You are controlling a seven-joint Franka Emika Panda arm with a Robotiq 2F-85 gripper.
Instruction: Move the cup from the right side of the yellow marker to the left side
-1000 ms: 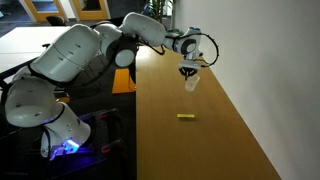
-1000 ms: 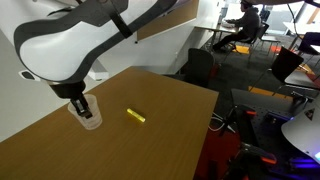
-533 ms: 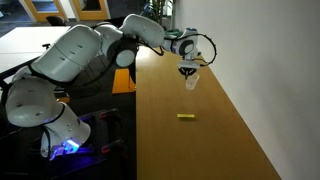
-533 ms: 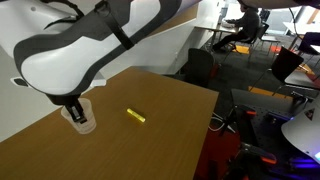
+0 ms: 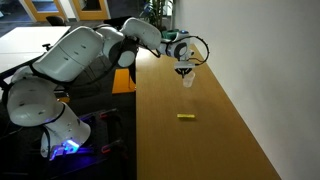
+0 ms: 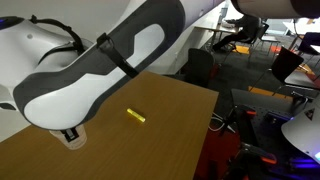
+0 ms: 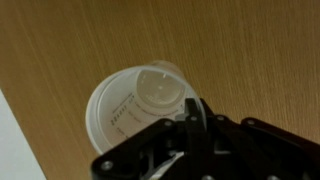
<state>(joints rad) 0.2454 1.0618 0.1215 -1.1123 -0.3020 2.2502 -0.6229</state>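
- A long wooden desk (image 5: 205, 150) was seen running beside a white wall in both exterior views.
- The white Panda arm (image 5: 80, 55) was stretched over the desk's far end.
- The claw (image 5: 186, 70) was pointed downward and was closed on the rim of the cup (image 5: 187, 81). In the wrist view a dark finger (image 7: 197, 118) was pressed against the rim.
- The translucent whitish cup (image 7: 130, 105) was held upright under the claw. Whether its base touched the desk could not be told.
- The yellow marker (image 5: 186, 117) was lying flat on the desk, well apart from the cup.
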